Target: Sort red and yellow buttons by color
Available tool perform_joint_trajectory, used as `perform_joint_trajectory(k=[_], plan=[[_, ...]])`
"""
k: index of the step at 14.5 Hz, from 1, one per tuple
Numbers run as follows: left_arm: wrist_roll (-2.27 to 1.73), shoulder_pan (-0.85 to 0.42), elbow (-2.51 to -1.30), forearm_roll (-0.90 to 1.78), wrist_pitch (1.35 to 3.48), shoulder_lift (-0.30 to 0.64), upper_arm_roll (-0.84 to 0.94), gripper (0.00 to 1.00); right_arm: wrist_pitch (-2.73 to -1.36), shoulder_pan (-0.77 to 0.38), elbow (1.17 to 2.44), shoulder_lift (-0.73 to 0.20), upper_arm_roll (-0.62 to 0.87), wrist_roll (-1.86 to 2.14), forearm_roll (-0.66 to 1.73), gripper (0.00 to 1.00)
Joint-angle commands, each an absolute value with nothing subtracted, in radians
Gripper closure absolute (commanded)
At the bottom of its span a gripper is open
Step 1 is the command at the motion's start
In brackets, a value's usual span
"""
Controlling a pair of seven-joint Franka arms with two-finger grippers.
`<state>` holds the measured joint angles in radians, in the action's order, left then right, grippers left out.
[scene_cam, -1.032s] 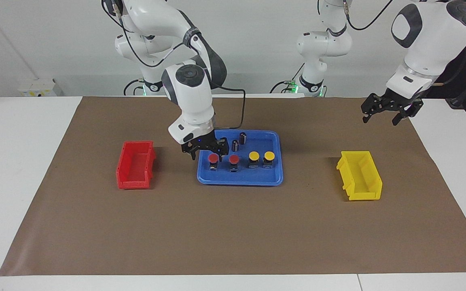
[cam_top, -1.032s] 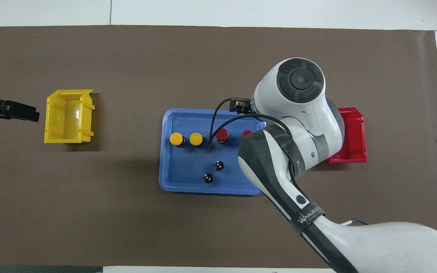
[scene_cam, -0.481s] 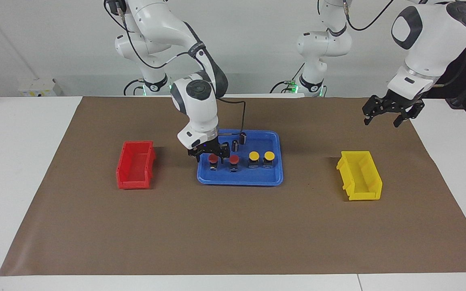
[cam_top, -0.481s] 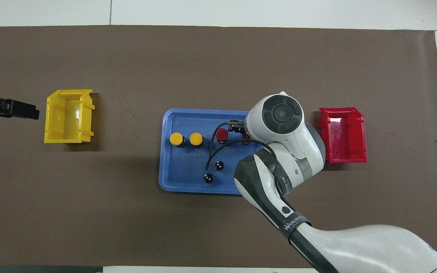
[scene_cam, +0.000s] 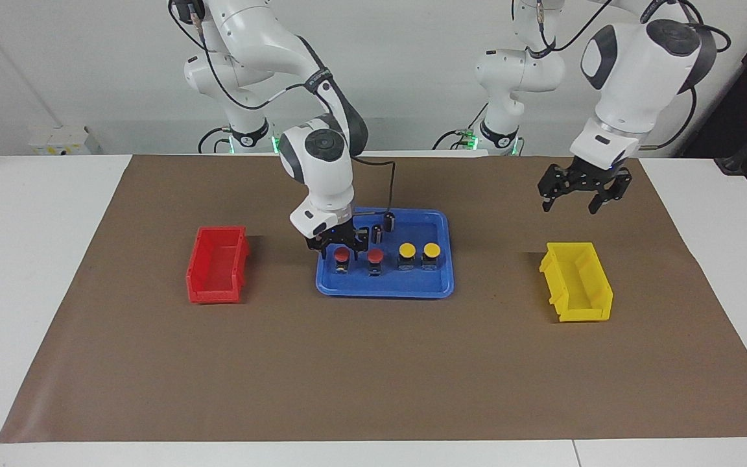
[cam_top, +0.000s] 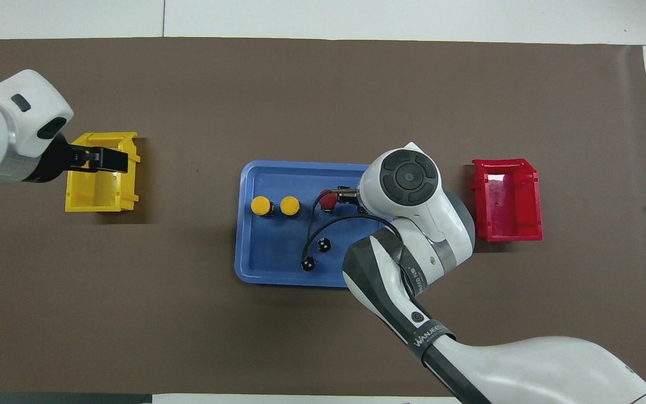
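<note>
In the facing view, the red bin (scene_cam: 216,263) sits empty as the right gripper (scene_cam: 340,248), down from a second ago, straddles with open fingers the end red button (scene_cam: 342,257) in the blue tray (scene_cam: 412,285); a pickup looks imminent. The yellow buttons (scene_cam: 416,255) wait. The left gripper (scene_cam: 581,194), fingers spread, has swung toward the yellow bin (scene_cam: 578,281).

Glossy plastic on matt brown paper

Blue tray (scene_cam: 441,285), red bin (scene_cam: 208,292) and yellow bin (scene_cam: 581,314) look like smooth, shiny plastic; the brown sheet (scene_cam: 373,376) over the white desk (scene_cam: 30,259) looks matt, papery.
</note>
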<state>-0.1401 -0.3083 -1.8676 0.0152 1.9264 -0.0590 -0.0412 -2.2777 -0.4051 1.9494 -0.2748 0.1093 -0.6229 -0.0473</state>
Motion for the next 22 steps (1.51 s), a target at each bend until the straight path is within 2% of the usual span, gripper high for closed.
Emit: perform_joint_trajectory(k=[1, 3, 4, 5, 7, 10, 12, 15, 21, 22], plan=[[-0.224, -0.373, -1.911, 0.018, 2.005, -0.042, -0.054, 0.0, -2.293, -0.402, 1.98, -0.249, 0.109, -0.604, -0.061, 0.68], [-0.273, -0.405, -1.911, 0.018, 2.04, -0.012, -0.054, 0.0, -2.248, -0.397, 1.927, -0.253, 0.109, -0.604, -0.061, 0.82], [-0.316, -0.437, -1.913, 0.02, 2.066, 0.012, -0.054, 0.0, -2.171, -0.384, 1.869, -0.253, 0.107, -0.598, -0.061, 0.84], [-0.371, -0.471, -1.913, 0.018, 2.097, 0.041, -0.055, 0.0, -2.086, -0.356, 1.812, -0.246, 0.1, -0.562, -0.061, 0.83], [-0.443, -0.52, -1.928, 0.018, 2.163, 0.084, -0.055, 0.0, -1.964, -0.22, 1.766, -0.16, 0.101, -0.407, -0.046, 0.83], [-0.489, -0.563, -1.98, 0.015, 2.238, 0.132, -0.057, 0.0, -1.842, -0.021, 1.833, -0.033, 0.101, -0.212, -0.043, 0.77], [-0.491, -0.583, -2.028, 0.015, 2.295, 0.136, -0.057, 0.0, -1.899, 0.056, 1.934, 0.007, 0.1, -0.108, -0.043, 0.78], [-0.529, -0.607, -2.069, 0.015, 2.342, 0.15, -0.054, 0.0, -2.093, 0.112, 2.124, 0.07, 0.1, 0.008, -0.043, 0.8], [-0.558, -0.65, -2.1, 0.015, 2.376, 0.152, -0.054, 0.0, -2.195, 0.071, 2.209, 0.06, 0.101, 0.005, -0.043, 0.81], [-0.558, -0.65, -2.102, 0.015, 2.376, 0.152, -0.054, 0.04, -2.222, 0.078, 2.235, 0.06, 0.101, 0.012, -0.043, 0.81]])
